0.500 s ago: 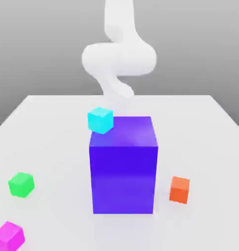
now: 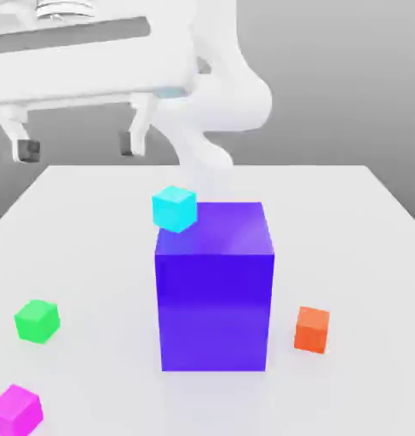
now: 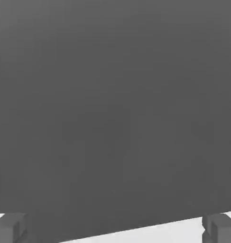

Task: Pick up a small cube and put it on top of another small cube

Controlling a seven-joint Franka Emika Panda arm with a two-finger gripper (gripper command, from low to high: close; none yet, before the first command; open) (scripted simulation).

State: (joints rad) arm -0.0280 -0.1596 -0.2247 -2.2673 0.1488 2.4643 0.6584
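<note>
The small magenta cube [image 2: 15, 410] lies on the white table [image 2: 355, 255] at the near corner on the exterior view's left. My gripper [image 2: 76, 150] hangs high above the table's near left part, open, with nothing between its dark fingertips [image 2: 27, 151]. It is far from the magenta cube, high above it. In the hand view the gripper [image 3: 116, 228] shows two grey pads [image 3: 10, 228] set wide apart over the table's edge.
A big blue-violet block [image 2: 215, 285] stands mid-table. A cyan cube [image 2: 174, 208] sits by its top far-left corner. A green cube [image 2: 37, 321] lies at the exterior view's left, an orange cube [image 2: 312, 329] at the right of the block.
The hand with its open fingers has come into the exterior view at the upper left; half a second ago only the arm showed. The cubes have not moved.
</note>
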